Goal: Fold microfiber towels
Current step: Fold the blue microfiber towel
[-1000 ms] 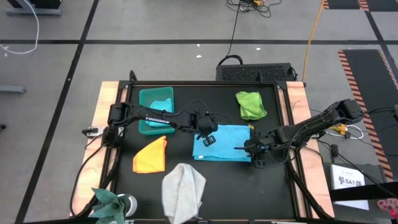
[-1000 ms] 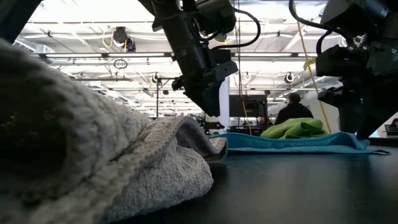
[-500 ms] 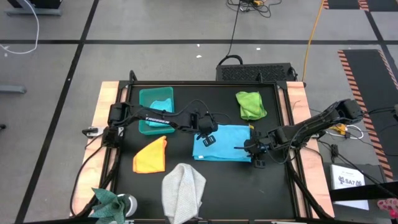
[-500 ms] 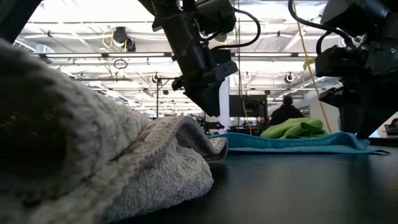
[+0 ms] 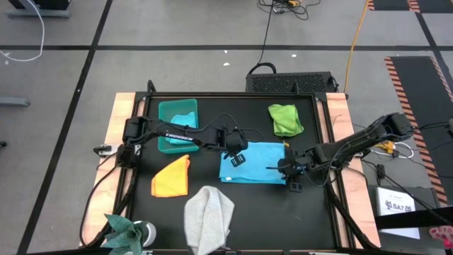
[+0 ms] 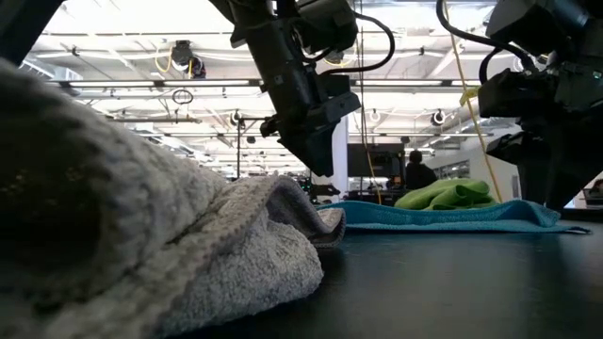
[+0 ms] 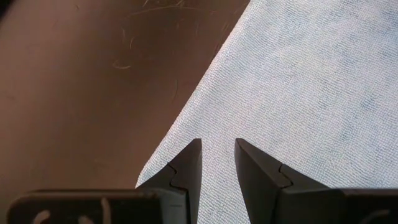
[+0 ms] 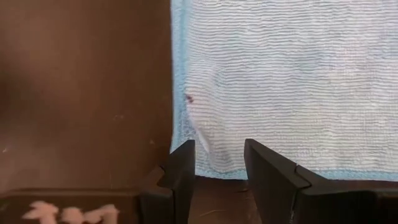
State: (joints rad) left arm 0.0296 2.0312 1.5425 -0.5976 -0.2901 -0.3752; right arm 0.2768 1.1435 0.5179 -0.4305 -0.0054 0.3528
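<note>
The light blue towel point(image 5: 256, 163) lies spread flat on the black table top. My left gripper point(image 5: 236, 159) hangs open a little above its left part, near an edge point(image 7: 186, 118); the low view shows this gripper point(image 6: 320, 162) clear of the cloth. My right gripper point(image 5: 286, 170) is open over the towel's near right corner point(image 8: 186, 146), one finger on either side of a strip of cloth. The orange-yellow towel point(image 5: 172, 177) and the grey towel point(image 5: 209, 216) lie toward the near edge. The lime green towel point(image 5: 285, 119) lies at the far right. A teal towel point(image 5: 182, 120) sits in the bin. My right gripper stands slanting down at the light blue towel's corner point(image 8: 205, 158), jaws apart. I cannot tell whether its fingertips point(image 8: 186, 155) touch the cloth. The towel lies flat on the table there.
The teal plastic bin point(image 5: 164, 127) stands at the far left of the table. The crumpled grey towel point(image 6: 141, 245) fills the near left of the low view. A person walks in the room far behind the table. Bare black table top lies between the towels.
</note>
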